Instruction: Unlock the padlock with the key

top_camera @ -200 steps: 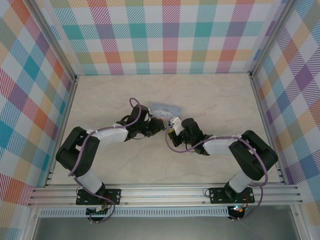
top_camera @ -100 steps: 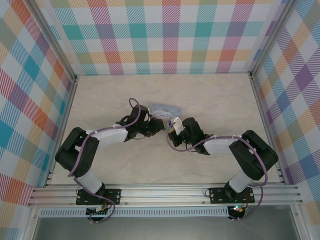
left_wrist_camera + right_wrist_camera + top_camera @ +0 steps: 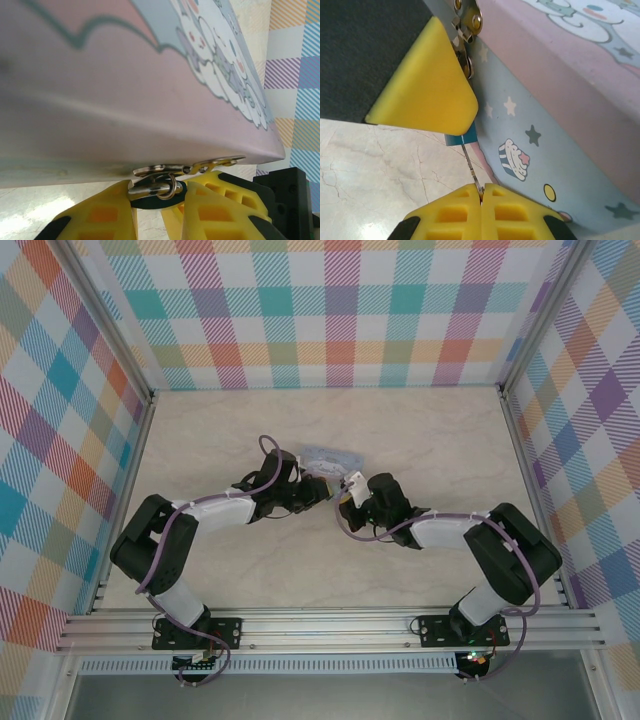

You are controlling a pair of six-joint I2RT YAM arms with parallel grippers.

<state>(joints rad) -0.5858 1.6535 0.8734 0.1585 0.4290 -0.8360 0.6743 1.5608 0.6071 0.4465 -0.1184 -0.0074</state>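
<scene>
The step I judge to be in hand is seating the key in the padlock and turning it. To do that well I want the shaft pushed straight along its own line, then a slow wrist roll with no sideways pull, since so thin a sliver looks likely to bend or slip from the pads. The left gripper must resist that twist so the lock does not swing on the hasp. My right gripper is closed tight on the key's near end, the metal pinched where the pads meet. From there the key runs up and slightly left to the padlock's blue underside, which peeks out just below a yellow finger of the left gripper; whether the tip is inside the keyhole I cannot tell. The left gripper is clamped narrowly around the padlock, hard against the side of the tin, with bright metal showing between its fingers
</scene>
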